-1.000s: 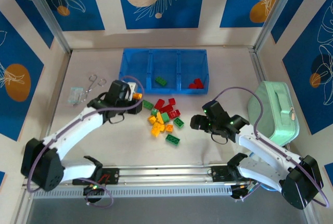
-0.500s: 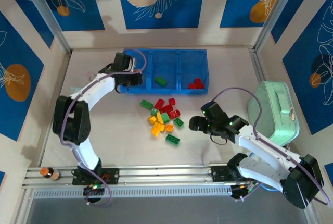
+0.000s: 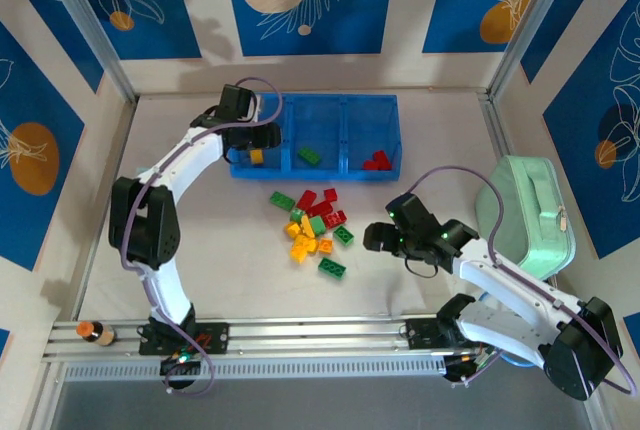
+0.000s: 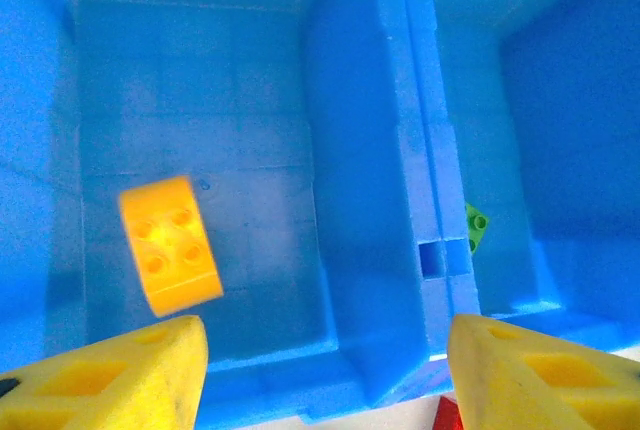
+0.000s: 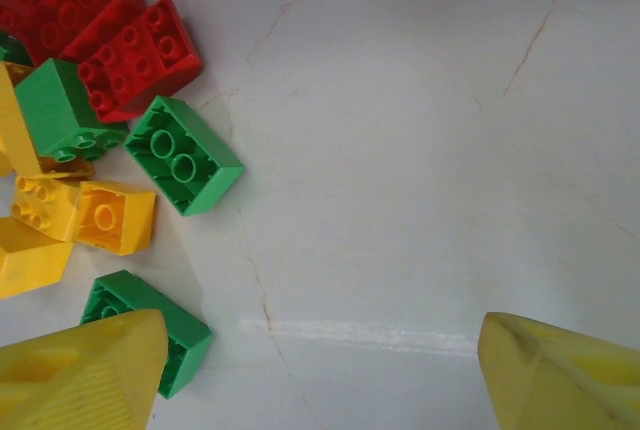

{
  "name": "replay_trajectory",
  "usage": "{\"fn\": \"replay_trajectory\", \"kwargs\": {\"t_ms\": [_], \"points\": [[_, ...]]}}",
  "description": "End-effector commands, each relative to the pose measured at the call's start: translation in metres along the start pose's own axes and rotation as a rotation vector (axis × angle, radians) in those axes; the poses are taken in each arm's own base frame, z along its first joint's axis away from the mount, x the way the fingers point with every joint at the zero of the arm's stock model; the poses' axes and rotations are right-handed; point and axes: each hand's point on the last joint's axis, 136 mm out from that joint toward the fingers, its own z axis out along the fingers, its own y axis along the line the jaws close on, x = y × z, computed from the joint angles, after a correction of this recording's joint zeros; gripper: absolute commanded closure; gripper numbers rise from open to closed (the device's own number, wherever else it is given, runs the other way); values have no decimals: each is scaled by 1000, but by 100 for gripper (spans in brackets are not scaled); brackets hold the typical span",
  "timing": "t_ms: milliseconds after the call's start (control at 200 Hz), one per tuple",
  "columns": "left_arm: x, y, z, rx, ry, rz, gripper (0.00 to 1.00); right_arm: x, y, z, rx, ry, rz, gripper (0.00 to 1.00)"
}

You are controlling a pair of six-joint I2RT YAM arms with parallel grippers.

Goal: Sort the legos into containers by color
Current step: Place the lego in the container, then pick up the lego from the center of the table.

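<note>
Ahead of the left jaws, which are standing spread and gripping nothing, a yellow lego is lying in the blue container beneath them. The right jaws are hovering spread over the counter, with loose legos at their left.

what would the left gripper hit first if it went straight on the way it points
Probably the blue tray, about at the wall beside its left compartment; the yellow brick is off to the side.
</note>
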Motion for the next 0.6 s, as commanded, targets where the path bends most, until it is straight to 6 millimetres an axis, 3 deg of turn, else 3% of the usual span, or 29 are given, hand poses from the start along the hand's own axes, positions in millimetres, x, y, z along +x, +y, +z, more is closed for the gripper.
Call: {"fn": "replay_trajectory", "kwargs": {"t_ms": [0,125,315,460,595], "points": [[-8,-4,-39,18,-69,-6,33,-3,9,-6,-16,4,-32,18],[15,-3,-62,26,-86,-12,31,-7,16,-6,-19,9,-65,18],[73,5,-87,25,-92,-15,30,-18,37,0,-32,37,-141,18],[122,17,-99,0,-63,-36,30,-30,66,10,-64,89,-224,19],[163,25,-107,2,-37,-59,30,-41,106,24,-88,136,-351,22]]}}
